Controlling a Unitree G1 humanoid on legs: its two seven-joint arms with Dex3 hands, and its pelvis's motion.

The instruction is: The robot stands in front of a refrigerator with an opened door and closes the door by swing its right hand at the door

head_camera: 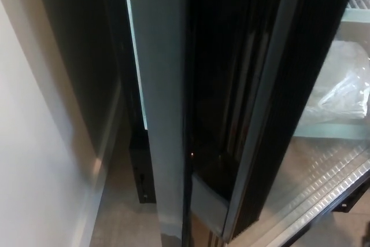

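The refrigerator door [231, 102] fills the middle of the head view, seen edge-on: a grey outer edge [162, 114] on the left and a black frame with a grey strip [263, 114] on the right. It stands open, and to its right the fridge interior shows, with a clear plastic bag [341, 88] on a pale shelf [329, 130]. Neither of my hands shows in the picture.
A white wall [34, 160] runs down the left side, with a dark panel [75, 56] behind it. A narrow strip of tan floor [124, 212] lies between wall and door. A ribbed metal floor plate [324, 183] sits at the fridge's base, lower right.
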